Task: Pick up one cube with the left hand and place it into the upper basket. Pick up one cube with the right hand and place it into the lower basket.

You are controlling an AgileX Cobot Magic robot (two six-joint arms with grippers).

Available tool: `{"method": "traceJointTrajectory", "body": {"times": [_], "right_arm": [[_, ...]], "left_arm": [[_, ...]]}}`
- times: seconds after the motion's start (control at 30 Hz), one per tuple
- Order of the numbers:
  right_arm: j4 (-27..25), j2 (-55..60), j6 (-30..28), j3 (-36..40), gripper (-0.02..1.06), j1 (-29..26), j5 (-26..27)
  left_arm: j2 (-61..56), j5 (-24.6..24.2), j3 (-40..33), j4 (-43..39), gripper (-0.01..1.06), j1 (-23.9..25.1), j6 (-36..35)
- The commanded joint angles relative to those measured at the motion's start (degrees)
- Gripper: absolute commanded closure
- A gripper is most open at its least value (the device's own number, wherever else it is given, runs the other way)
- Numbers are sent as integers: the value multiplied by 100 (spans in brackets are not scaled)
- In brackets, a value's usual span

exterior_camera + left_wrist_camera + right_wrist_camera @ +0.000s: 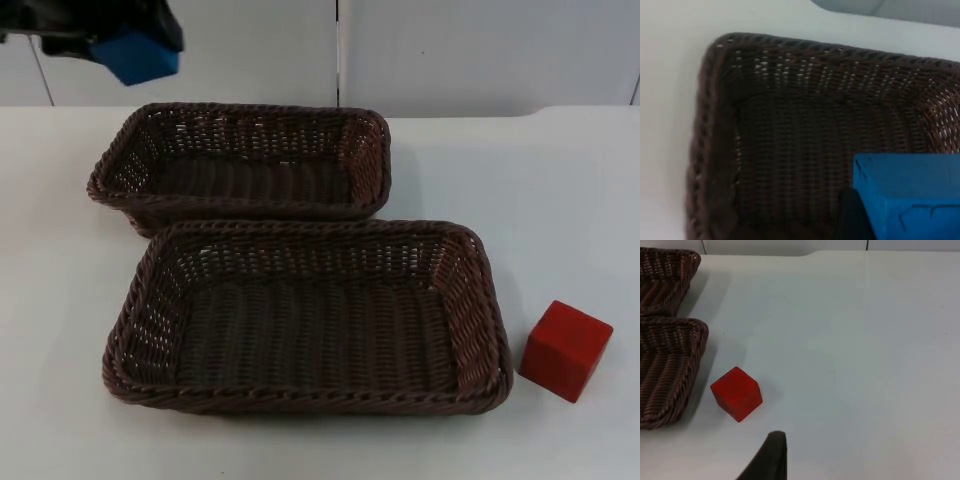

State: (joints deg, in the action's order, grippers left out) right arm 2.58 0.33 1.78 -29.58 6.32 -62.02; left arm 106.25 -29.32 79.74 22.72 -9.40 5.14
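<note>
Blue cube (910, 195) hangs in left pincer (120, 45) over upper basket (715, 125).

no readable text, labels or numbers (blue cube's grooves seemingly unlettered)

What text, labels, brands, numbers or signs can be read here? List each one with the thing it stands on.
None can be read.
blue cube, held in the left gripper above the upper basket: faint grooves, no letters.
red cube, on the table beside the lower basket: plain.
Both baskets: bare wicker.
</note>
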Motion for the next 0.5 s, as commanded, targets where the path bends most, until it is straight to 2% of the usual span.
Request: {"method": "traceJointTrajectory", "body": {"times": [0.0, 0.13, 0.47], "right_arm": [[-15, 13, -29, -4, -1, 16, 22], [-15, 13, -29, -4, -1, 16, 22], [-15, 13, -29, -4, -1, 16, 22]], "left_arm": [[204, -37, 229, 58, 105, -97, 39], [834, -310, 851, -35, 105, -226, 52], [1940, -439, 1943, -832, 105, -432, -102]]}}
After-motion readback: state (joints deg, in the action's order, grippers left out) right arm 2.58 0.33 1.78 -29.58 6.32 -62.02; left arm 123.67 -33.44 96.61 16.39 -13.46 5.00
